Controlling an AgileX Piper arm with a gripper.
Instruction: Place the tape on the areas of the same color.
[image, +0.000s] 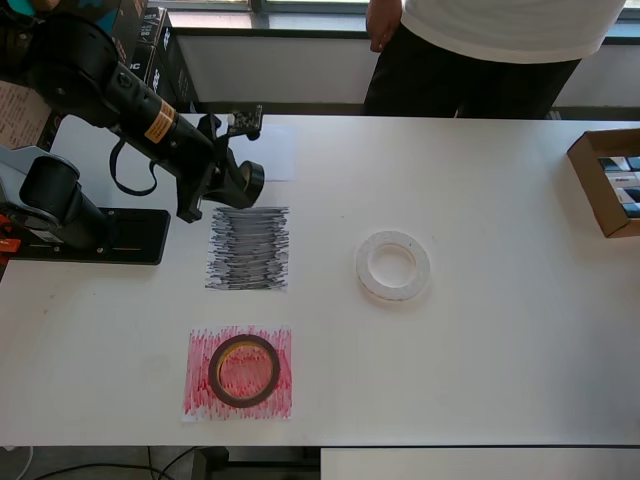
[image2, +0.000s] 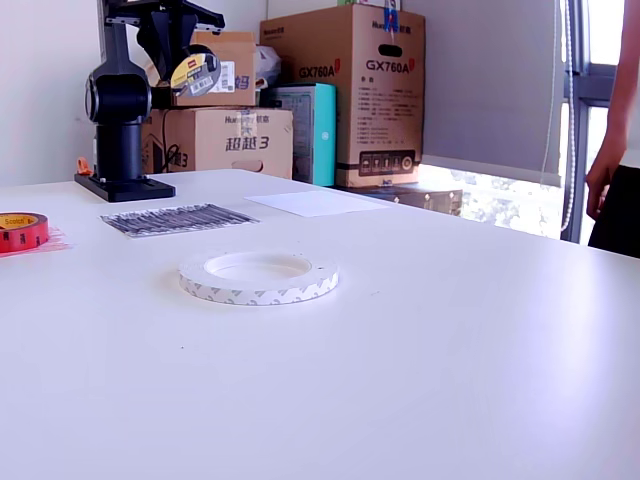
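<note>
The red roll lies on the red scribbled sheet near the table's front; both show in the exterior view, the red roll at the far left. The wide white ring lies on bare table, right of the black scribbled sheet; it is the nearest thing in the exterior view. The plain white sheet lies behind the black one. My gripper hangs above the black sheet's far edge, shut on what looks like the small black roll.
The arm's base stands left of the sheets. An open cardboard box sits at the overhead view's right edge. A person stands at the far side. Stacked cartons stand behind the table.
</note>
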